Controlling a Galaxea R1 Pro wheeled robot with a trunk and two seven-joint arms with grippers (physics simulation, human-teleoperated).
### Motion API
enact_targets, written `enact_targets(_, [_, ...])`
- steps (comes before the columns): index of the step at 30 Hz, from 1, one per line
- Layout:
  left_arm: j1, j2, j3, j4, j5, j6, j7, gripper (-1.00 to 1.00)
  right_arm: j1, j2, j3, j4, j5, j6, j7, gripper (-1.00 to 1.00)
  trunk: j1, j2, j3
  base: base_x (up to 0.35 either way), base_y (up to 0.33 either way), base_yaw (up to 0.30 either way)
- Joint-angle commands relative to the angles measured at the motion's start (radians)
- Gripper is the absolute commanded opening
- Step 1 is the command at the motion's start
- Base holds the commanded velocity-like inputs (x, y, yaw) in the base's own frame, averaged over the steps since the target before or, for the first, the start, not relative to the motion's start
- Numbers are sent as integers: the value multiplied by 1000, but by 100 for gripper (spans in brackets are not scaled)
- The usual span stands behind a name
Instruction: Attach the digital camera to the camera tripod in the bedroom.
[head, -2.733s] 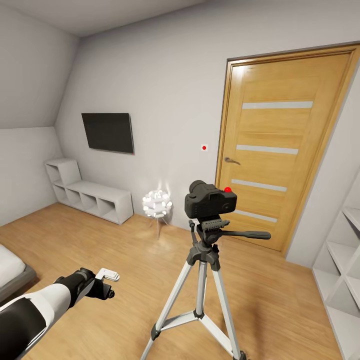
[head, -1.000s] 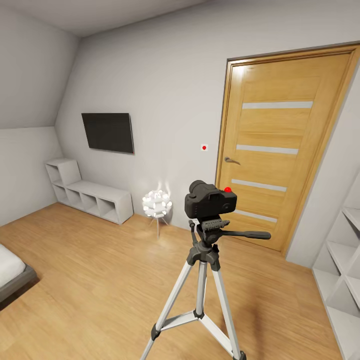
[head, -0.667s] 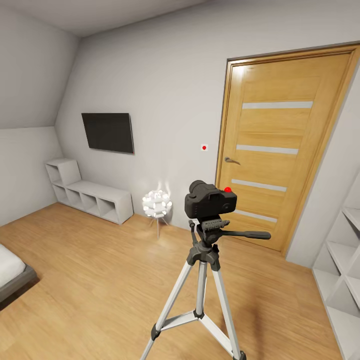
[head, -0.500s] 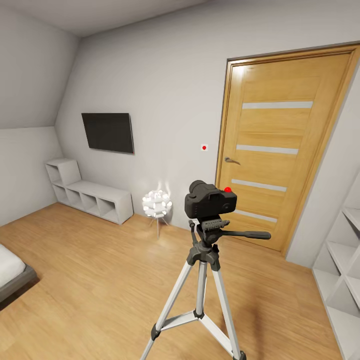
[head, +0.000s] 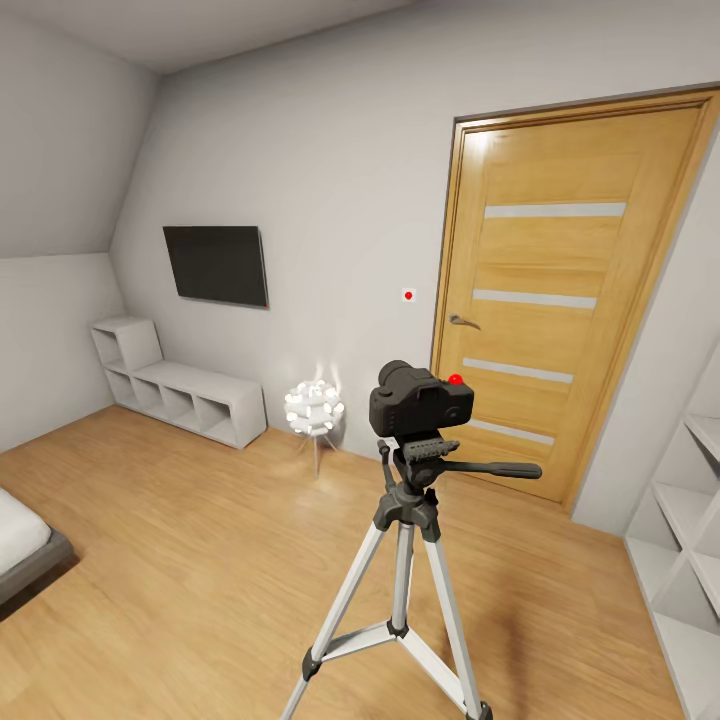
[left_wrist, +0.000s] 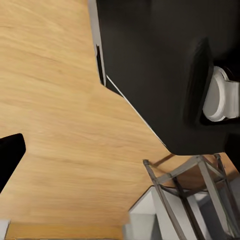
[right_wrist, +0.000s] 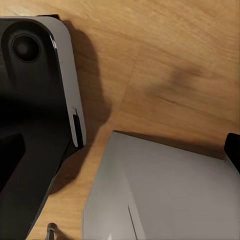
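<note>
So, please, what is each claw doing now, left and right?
Left claw: cannot be told from these pictures.
Right claw: cannot be told either.

Black digital camera (head: 421, 400) with red dot, silver-grey camera tripod (head: 402, 590), pale-striped oak door (head: 558, 290).

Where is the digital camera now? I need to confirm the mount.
In the head view, the digital camera sits on the camera tripod, centre-right, in front of the oak door.

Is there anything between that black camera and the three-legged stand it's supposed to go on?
Nothing visible. The digital camera already sits directly on the black head of the camera tripod, with no gap or object showing between them.
</note>
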Motion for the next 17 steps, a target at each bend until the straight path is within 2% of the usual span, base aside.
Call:
enact_targets(1, [0,-3,-8,-2,9,5,-2,100,-1,0,-9,3,10,-12,1,100,0,-1,0,0,0,0])
enact_targets(17, [0,-15,-9,-3,8,2,-4,100,-1,1,-10,1,10,-19,1,100,0,-1,0,0,0,0])
